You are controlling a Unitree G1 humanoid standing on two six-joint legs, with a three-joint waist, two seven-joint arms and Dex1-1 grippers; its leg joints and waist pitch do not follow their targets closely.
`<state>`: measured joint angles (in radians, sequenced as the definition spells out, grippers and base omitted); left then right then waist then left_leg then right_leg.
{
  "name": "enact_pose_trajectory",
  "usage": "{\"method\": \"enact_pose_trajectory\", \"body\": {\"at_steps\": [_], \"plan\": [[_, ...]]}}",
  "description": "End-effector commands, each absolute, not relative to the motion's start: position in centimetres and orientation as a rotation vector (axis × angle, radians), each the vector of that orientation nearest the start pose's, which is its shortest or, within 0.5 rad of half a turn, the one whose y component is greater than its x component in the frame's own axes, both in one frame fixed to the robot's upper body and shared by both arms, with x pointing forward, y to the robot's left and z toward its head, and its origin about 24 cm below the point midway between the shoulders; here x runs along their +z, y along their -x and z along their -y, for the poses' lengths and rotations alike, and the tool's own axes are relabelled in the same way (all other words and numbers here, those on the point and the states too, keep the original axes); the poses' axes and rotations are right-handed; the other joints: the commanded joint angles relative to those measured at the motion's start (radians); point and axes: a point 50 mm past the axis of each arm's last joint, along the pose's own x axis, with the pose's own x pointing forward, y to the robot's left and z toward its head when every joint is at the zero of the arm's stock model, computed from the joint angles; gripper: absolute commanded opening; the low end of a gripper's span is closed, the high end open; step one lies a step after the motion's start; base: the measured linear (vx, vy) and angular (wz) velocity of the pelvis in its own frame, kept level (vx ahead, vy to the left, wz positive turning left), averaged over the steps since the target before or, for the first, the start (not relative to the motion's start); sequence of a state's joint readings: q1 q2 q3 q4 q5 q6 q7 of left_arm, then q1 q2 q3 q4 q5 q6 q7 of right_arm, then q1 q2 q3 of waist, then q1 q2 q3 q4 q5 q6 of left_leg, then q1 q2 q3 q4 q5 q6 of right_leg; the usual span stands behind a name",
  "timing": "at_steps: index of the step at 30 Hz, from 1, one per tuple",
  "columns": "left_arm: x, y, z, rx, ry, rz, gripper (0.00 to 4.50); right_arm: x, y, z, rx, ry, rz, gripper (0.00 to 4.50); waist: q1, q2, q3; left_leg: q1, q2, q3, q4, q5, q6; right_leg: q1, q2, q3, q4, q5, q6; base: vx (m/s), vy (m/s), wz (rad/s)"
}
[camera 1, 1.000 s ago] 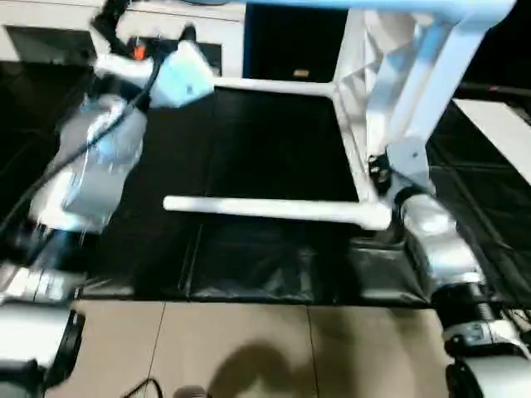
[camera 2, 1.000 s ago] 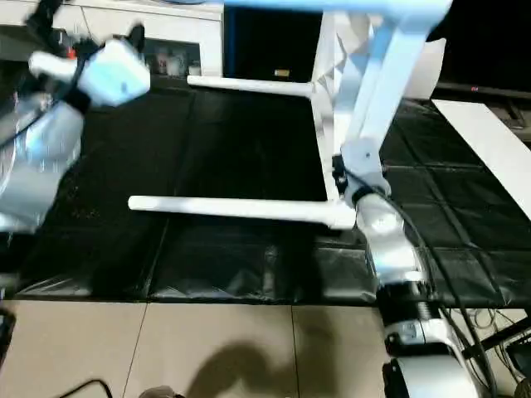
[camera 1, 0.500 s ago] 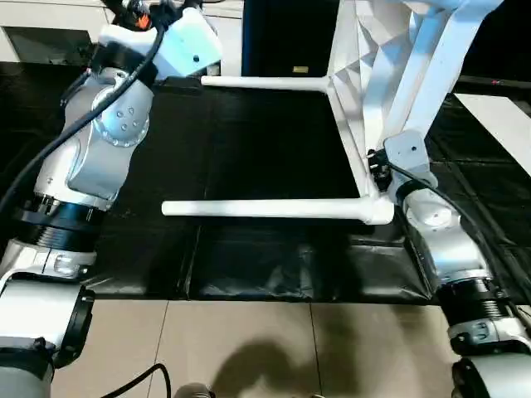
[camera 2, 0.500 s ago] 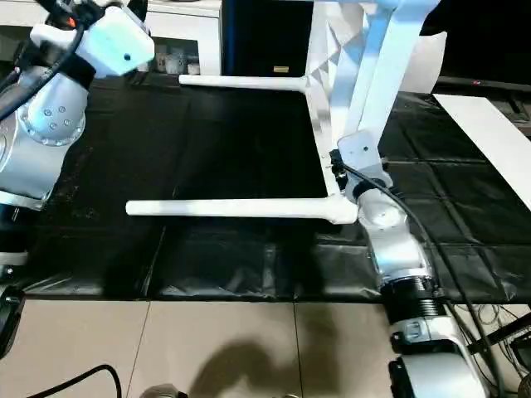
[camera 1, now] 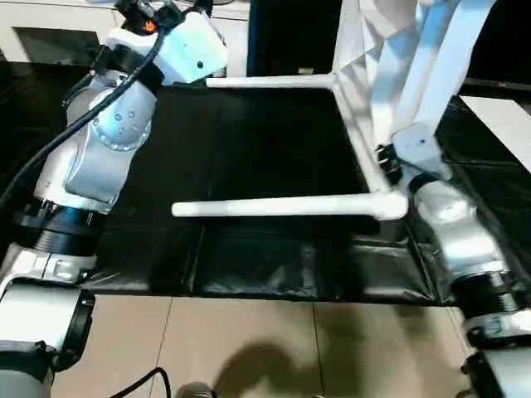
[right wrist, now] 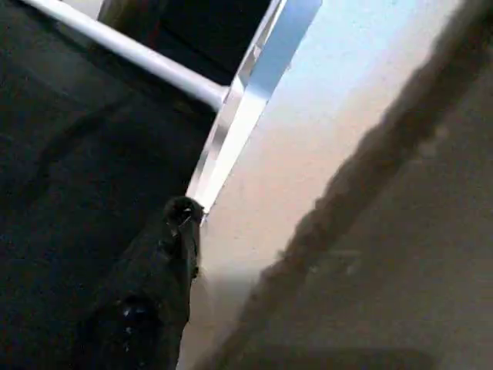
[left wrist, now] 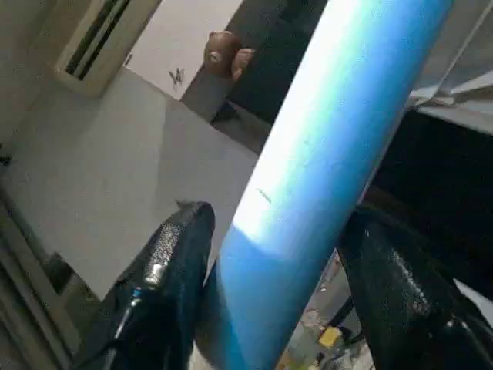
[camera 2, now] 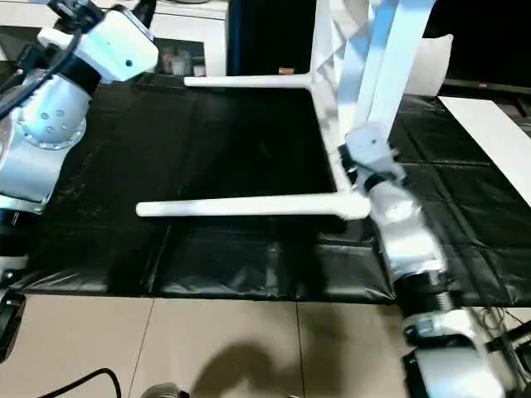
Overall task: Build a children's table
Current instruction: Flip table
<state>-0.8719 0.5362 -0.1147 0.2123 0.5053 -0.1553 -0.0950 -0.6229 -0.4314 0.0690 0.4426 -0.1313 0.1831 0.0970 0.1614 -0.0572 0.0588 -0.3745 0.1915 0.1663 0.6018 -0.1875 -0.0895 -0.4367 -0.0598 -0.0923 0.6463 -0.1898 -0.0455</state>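
The children's table (camera 1: 365, 99) stands on its edge on a work table covered with a black sheet; its square top is upright, cut off by the upper frame edge, with the ribbed underside facing the robot's left. Two legs run level from its corner sockets toward the robot's left, long axes parallel to each other: a near leg (camera 1: 282, 206) and a far leg (camera 1: 270, 81). A third leg (camera 2: 390, 62) slopes upward past the top edge, its upper end out of view.

The left gripper (left wrist: 269, 270) shows in the left wrist view: its two black fingers (left wrist: 173, 262) stand either side of a pale round leg (left wrist: 331, 146) and press its flanks, so the jaws are clenched on that leg. This is neither of the two level legs.

The right gripper (right wrist: 181, 223) lies against the table's rim beside the near corner socket. One dark finger is visible, the other hidden, so the state of its jaws cannot be told.
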Motion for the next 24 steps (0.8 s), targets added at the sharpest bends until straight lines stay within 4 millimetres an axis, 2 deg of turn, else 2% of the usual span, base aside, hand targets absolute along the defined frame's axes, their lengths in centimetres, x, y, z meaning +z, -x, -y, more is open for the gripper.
{"method": "enact_pose_trajectory", "body": {"at_steps": [1,3,8,10,11,13,15,16,17,18,21,22,23,24], "plan": [[27.7,-34.8,-16.2,-0.072,-1.08,0.702,2.5,16.1,-36.4,20.9,0.048,0.853,0.101,2.38,0.003,-0.02,-0.075,0.0,0.022,-0.003,-0.05,-0.042,0.015,0.084,-0.078,0.062,-0.064,-0.084,-0.075,0.0,0.0,0.0],[27.9,-34.8,-16.4,-0.067,-1.065,0.693,2.36,16.4,-36.4,21.1,0.054,0.881,0.104,2.38,0.008,-0.019,-0.074,-0.001,0.019,-0.002,-0.047,-0.038,0.02,0.084,-0.076,0.062,-0.065,-0.092,-0.062,0.0,0.0,0.0],[28.1,-34.5,-17.9,-0.059,-0.941,0.601,2.15,19.1,-36.6,23.3,0.033,1.02,0.14,2.38,0.016,-0.019,-0.074,0.003,0.023,-0.001,-0.047,-0.049,0.017,0.079,-0.079,0.061,-0.063,-0.116,-0.069,0.0,0.0,0.0],[27.8,-34.5,-18.0,-0.085,-0.92,0.574,2.04,19.7,-36.7,23.5,0.048,1.033,0.151,2.55,0.016,-0.019,-0.073,0.002,0.023,0.0,-0.047,-0.064,0.017,0.079,-0.079,0.061,-0.067,-0.14,-0.067,0.0,0.0,0.0],[26.9,-34.4,-17.8,-0.143,-0.843,0.51,2.04,20.9,-36.8,23.6,0.129,1.044,0.165,2.55,0.017,-0.021,-0.073,0.002,0.023,0.001,-0.045,-0.078,0.017,0.079,-0.081,0.06,-0.066,-0.157,-0.07,0.0,0.0,0.0],[26.6,-34.3,-17.8,-0.159,-0.821,0.492,1.95,21.2,-36.8,23.6,0.157,1.049,0.168,2.58,0.02,-0.019,-0.07,0.001,0.023,0.002,-0.045,-0.087,0.024,0.076,-0.078,0.06,-0.071,-0.177,-0.071,0.0,0.0,0.0],[25.8,-34.1,-17.7,-0.192,-0.768,0.444,1.85,22.6,-36.8,24.2,0.181,1.044,0.182,2.58,0.022,-0.024,-0.068,0.0,0.025,0.001,-0.044,-0.098,0.027,0.076,-0.079,0.06,-0.073,-0.206,-0.069,0.0,0.0,0.0],[25.4,-33.9,-17.7,-0.203,-0.737,0.419,1.85,23.5,-36.8,24.5,0.203,1.038,0.187,2.58,0.024,-0.023,-0.069,0.005,0.026,0.003,-0.043,-0.109,0.028,0.073,-0.079,0.06,-0.074,-0.216,-0.072,0.0,0.0,0.0],[25.1,-33.9,-17.7,-0.21,-0.716,0.403,1.83,24.0,-36.8,24.7,0.219,1.035,0.19,2.58,0.025,-0.023,-0.067,0.002,0.024,0.003,-0.042,-0.116,0.032,0.074,-0.077,0.059,-0.077,-0.237,-0.07,0.0,0.0,0.0],[24.2,-33.7,-18.0,-0.217,-0.648,0.354,1.81,24.7,-36.5,24.3,0.38,1.061,0.188,2.58,0.025,-0.024,-0.067,0.002,0.025,0.003,-0.043,-0.121,0.034,0.074,-0.079,0.059,-0.079,-0.247,-0.068,0.0,0.0,0.0],[23.7,-33.7,-18.2,-0.211,-0.608,0.321,1.76,25.3,-36.4,24.3,0.449,1.079,0.192,2.58,0.026,-0.026,-0.064,0.002,0.026,0.003,-0.041,-0.146,0.048,0.07,-0.078,0.056,-0.085,-0.294,-0.063,0.0,0.0,0.0],[23.3,-33.5,-18.5,-0.198,-0.554,0.293,1.74,26.4,-36.4,24.3,0.492,1.025,0.218,2.58,0.021,-0.026,-0.06,0.007,0.027,0.005,-0.039,-0.189,0.05,0.065,-0.082,0.05,-0.094,-0.371,-0.058,0.0,0.0,0.0],[23.1,-33.4,-18.6,-0.195,-0.533,0.282,1.73,26.9,-36.4,24.2,0.501,1.009,0.238,2.58,0.019,-0.023,-0.053,0.011,0.025,0.003,-0.039,-0.227,0.048,0.059,-0.079,0.044,-0.11,-0.458,-0.034,0.0,0.0,0.0],[23.0,-33.3,-18.6,-0.194,-0.519,0.274,1.73,27.3,-36.4,24.2,0.507,1.002,0.251,3.07,0.017,-0.023,-0.053,0.014,0.025,0.001,-0.039,-0.244,0.045,0.057,-0.083,0.042,-0.113,-0.494,-0.026,0.0,0.0,0.0]]}}
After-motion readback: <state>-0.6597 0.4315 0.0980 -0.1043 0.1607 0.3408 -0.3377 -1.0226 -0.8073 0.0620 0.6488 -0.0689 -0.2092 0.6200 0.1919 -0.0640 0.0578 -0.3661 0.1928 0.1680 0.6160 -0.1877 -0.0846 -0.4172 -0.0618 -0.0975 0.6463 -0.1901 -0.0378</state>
